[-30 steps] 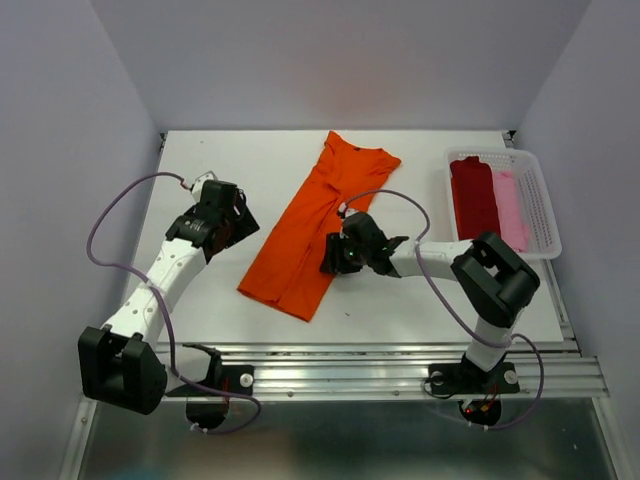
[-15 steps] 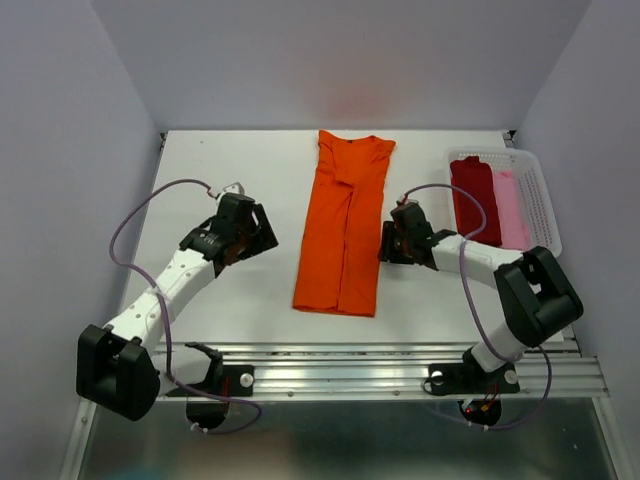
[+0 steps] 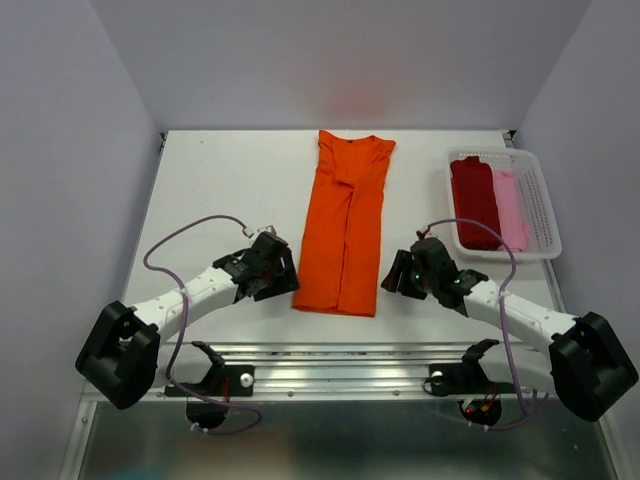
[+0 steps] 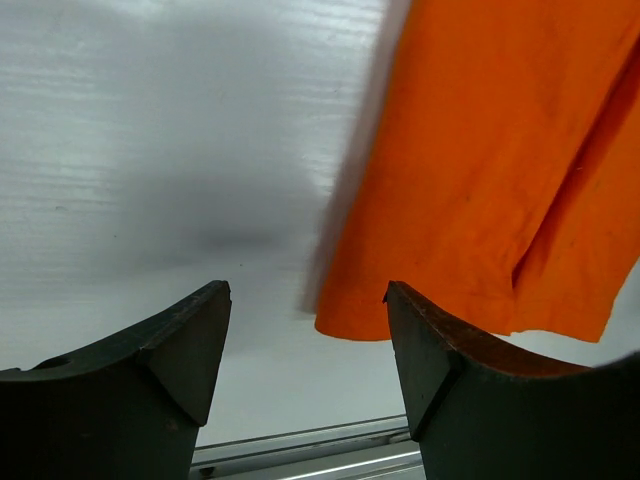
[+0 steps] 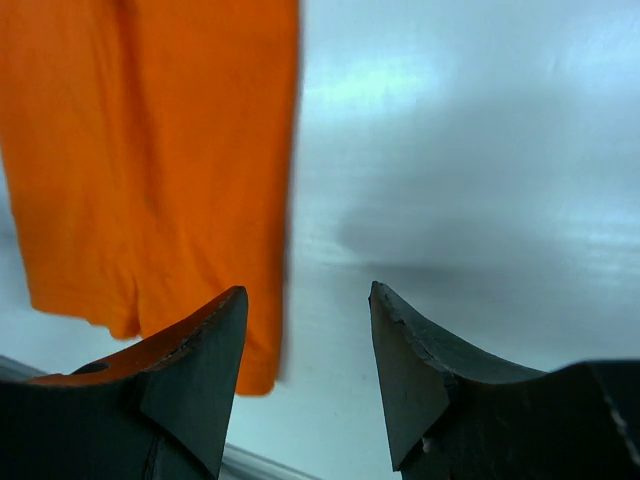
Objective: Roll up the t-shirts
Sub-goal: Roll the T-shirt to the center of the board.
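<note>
A bright orange t-shirt (image 3: 345, 225) lies flat on the white table (image 3: 220, 180), folded into a long narrow strip with its collar at the far end. My left gripper (image 3: 282, 273) stands open just left of the near hem corner; in the left wrist view the orange t-shirt (image 4: 480, 170) reaches the right finger and my left gripper (image 4: 307, 295) holds nothing. My right gripper (image 3: 394, 277) is open just right of the other hem corner. The right wrist view shows the orange t-shirt (image 5: 150, 150) by the left finger and my right gripper (image 5: 308, 292) over bare table.
A white mesh basket (image 3: 546, 205) sits at the right edge, holding a dark red rolled shirt (image 3: 474, 200) and a pale pink one (image 3: 511, 205). A metal rail (image 3: 380, 357) runs along the near table edge. Grey walls close in on three sides.
The orange shirt went from lying diagonally to straight. Both grippers then moved toward the near edge and in beside its hem corners. The right jaws widened a little.
</note>
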You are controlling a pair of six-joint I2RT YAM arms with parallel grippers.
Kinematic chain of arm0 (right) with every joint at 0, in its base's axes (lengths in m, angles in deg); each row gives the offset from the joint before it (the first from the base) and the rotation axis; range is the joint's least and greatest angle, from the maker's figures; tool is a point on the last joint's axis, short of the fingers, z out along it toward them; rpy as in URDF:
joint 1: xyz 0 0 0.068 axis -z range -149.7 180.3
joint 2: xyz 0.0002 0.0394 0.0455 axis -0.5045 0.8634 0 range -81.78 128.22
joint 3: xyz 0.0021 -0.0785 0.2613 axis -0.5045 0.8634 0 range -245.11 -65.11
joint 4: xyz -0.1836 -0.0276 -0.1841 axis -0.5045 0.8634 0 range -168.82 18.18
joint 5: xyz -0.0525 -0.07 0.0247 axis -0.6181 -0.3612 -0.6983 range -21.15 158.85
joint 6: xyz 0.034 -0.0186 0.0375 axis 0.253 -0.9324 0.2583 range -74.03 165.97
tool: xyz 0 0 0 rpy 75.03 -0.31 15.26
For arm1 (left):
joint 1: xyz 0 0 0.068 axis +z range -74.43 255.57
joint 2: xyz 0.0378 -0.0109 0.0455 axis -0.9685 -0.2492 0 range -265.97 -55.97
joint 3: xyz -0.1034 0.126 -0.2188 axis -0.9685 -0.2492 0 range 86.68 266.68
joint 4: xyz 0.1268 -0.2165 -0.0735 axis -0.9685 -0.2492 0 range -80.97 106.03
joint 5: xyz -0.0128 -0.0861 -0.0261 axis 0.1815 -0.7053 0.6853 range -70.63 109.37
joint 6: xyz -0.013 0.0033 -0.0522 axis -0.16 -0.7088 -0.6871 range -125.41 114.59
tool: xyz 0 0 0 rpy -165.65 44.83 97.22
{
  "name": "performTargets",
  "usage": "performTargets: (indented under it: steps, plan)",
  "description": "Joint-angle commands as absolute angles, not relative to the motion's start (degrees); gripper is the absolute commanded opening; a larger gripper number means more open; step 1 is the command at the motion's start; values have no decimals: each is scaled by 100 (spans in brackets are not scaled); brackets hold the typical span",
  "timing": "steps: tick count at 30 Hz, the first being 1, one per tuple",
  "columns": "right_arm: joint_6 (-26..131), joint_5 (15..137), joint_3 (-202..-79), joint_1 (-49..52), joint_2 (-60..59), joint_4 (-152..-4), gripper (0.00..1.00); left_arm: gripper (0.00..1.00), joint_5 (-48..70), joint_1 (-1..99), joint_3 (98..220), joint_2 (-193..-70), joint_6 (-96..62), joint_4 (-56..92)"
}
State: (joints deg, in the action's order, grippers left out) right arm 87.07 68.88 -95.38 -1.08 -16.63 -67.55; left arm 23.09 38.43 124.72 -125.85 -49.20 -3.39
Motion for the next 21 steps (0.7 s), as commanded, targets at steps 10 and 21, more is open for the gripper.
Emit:
performTargets:
  steps: [10,21]
  plan:
    - [10283,7526,-8506,-749,-1674,-8047,56,71,1690,3690,11709,-12460,-5533,504]
    - [10389,7430,-8551,-1048,-1340,-8111,39,54,1506,3611,11506,-12663,-5682,786]
